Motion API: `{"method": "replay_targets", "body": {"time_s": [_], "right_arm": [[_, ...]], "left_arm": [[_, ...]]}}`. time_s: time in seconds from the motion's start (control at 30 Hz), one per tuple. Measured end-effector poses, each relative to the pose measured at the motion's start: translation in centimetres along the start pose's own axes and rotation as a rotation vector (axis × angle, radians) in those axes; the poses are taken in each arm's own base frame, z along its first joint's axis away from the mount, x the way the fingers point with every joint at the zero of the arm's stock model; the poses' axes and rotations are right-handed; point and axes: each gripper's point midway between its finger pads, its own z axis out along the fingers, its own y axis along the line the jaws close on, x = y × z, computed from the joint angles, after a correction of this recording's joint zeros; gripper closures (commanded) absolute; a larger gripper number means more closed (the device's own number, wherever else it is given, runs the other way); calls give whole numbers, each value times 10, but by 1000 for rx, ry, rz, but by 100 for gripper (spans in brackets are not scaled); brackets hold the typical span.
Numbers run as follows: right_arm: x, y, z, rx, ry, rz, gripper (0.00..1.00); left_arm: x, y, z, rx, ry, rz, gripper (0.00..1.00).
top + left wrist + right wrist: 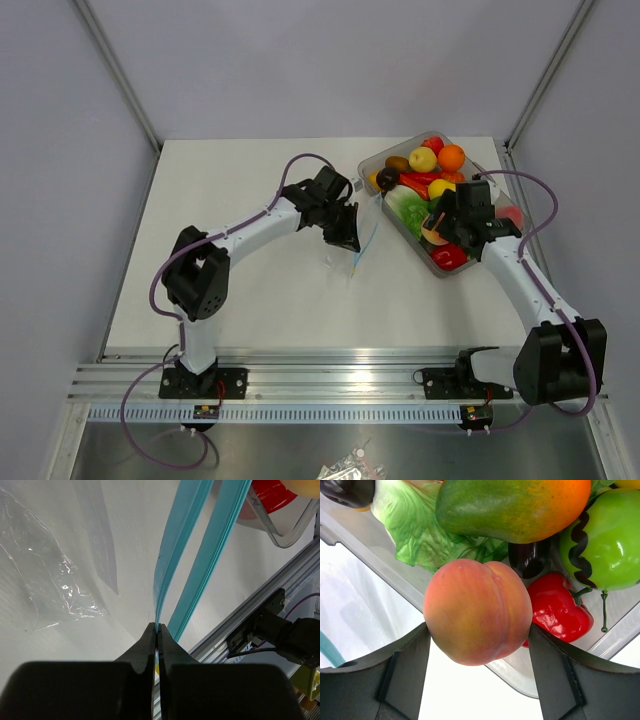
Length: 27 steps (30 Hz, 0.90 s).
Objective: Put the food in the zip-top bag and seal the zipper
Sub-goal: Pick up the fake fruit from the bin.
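Peach (477, 611) sat clamped between the jaws of the right gripper (478, 635), hanging just over the rim of the clear tray (355, 535). The left gripper (156, 629) had its jaws pinched tight on one lip of the light blue zipper (176, 540), whose two strips stood parted. The zip-top bag (47, 575) hung from the left gripper, left of the tray.

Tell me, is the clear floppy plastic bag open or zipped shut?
Open: the clear plastic bag's two light blue zipper strips run apart, a gap between them.
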Motion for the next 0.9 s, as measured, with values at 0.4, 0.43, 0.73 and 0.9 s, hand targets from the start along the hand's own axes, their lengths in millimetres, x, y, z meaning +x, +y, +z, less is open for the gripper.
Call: {"method": "replay_targets", "body": {"time_s": [0.4,0.43,0.73,0.9], "right_arm": [[-2,0,-5,-9,-14,-2,57],[-1,-1,-4,-5,-8,-5,57],[13,-6,1,5,32,-13,58],[5,5,-18,-70,-1,-7,58]], "left_arm": [[-2,3,0,-5,-2,-21,100],[-2,3,0,-6,-2,-23,100],[-4,6,0,-13,-8,-28,100],[-4,8,3,-19,-4,-32,100]]}}
